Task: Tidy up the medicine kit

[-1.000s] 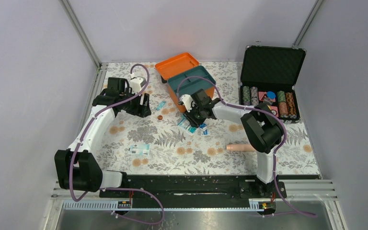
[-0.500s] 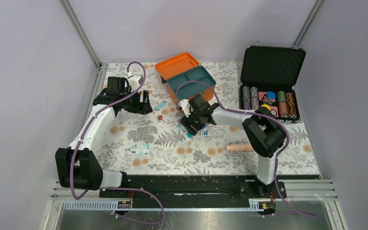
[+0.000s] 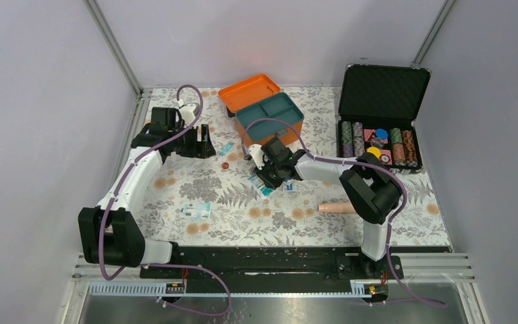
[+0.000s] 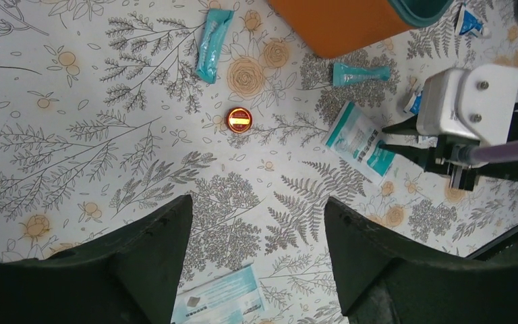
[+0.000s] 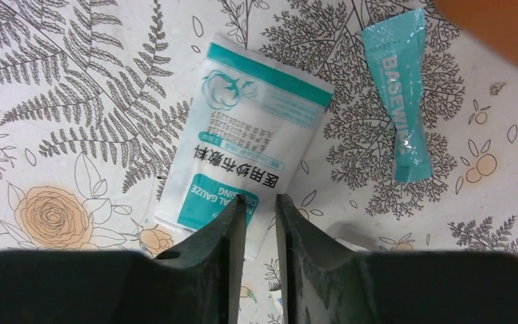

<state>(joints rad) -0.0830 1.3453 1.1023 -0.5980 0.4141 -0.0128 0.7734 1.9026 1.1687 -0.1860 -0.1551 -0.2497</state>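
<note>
Drawn back from the front wall of the medicine kit [image 3: 293, 131] over the last second, the right arm has stayed low over the bench. The left arm has only crept a little. The kit stands at the far middle of the bench [image 3: 195, 185] with its orange lid thrown back and its teal insert tray [image 3: 268, 115] showing nothing inside, presumably left open so loose supplies can go straight in.

Just in front of it the gauze packet [image 5: 243, 142] lies flat, with a teal sachet [image 5: 401, 94] beside it but apart. The right fingers [image 5: 229, 229] are narrowed to a slit right at the packet's near edge, which looks like an attempt to nip the thin edge. Whether they have actually caught it I cannot tell.

The left fingers [image 4: 155, 250] are spread wide and hold nothing. They hang above the bench near a small red tin [image 4: 238, 119], likely waiting clear of the right arm's work.
</note>
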